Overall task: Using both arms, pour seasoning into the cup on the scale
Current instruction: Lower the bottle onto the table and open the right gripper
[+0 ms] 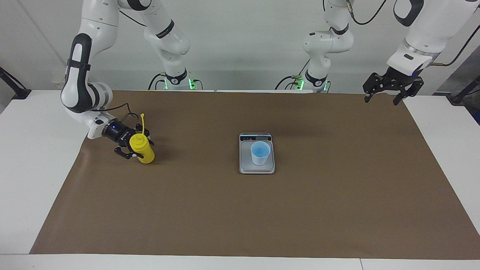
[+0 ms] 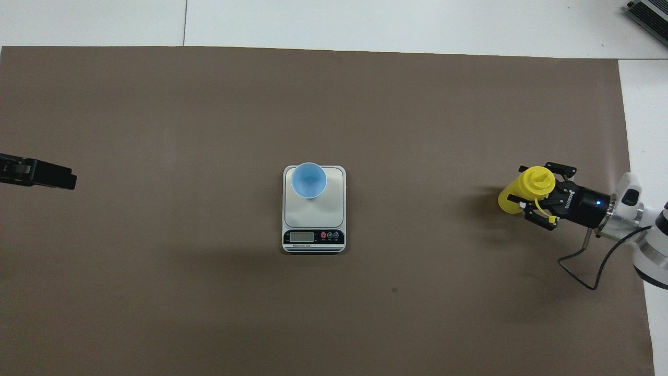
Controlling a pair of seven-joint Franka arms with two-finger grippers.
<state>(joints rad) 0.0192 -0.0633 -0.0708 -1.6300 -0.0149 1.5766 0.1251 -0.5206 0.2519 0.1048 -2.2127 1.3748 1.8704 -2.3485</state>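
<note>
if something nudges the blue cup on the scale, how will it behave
The cup looks like thin plastic, so probably light and easy to slide on the smooth plate of the scale. It tapers to a narrow base, so a push near the rim may tip it. It appears to hold little, adding hardly any steadying weight.

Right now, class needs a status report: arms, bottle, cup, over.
Left gripper waiting over mat edge, jaws open. Right gripper around seasoning bottle. Cup on scale, mid-table. Nothing between bottle and cup.

Robot lab — paired bench-mounted arms
</note>
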